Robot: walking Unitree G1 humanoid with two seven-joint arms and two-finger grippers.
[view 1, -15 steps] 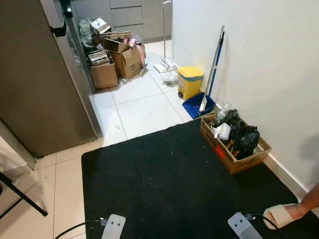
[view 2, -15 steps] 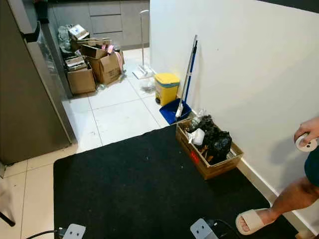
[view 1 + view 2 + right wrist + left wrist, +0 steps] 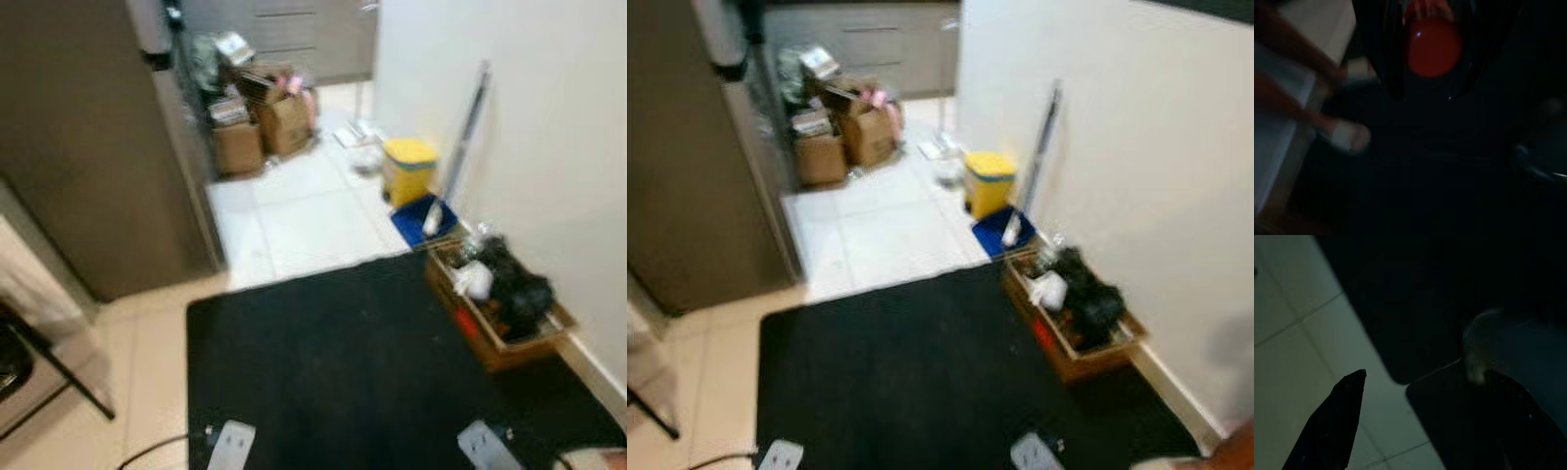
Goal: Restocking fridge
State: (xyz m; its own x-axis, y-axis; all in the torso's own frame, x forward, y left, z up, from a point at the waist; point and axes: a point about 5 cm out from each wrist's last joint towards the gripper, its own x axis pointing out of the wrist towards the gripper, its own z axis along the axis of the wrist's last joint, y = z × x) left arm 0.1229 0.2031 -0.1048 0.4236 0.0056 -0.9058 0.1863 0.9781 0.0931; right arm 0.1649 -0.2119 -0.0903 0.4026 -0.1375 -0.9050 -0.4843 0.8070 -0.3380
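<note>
Restocking looks barely begun; fridge [image 3: 88,176] far left, shut; right tool [image 3: 1432,49] holds a red ball [image 3: 1433,48]; left tool [image 3: 1415,431] hangs idle, fingers wide, over the rug [image 3: 343,372].

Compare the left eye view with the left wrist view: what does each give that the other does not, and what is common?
Left eye view: the tall grey fridge, brown cardboard boxes, a yellow plastic bin and a wooden crate by the white wall. Left wrist view: the left gripper up close, two black fingers over the floor. Shared: the black floor mat and pale floor tiles.
</note>
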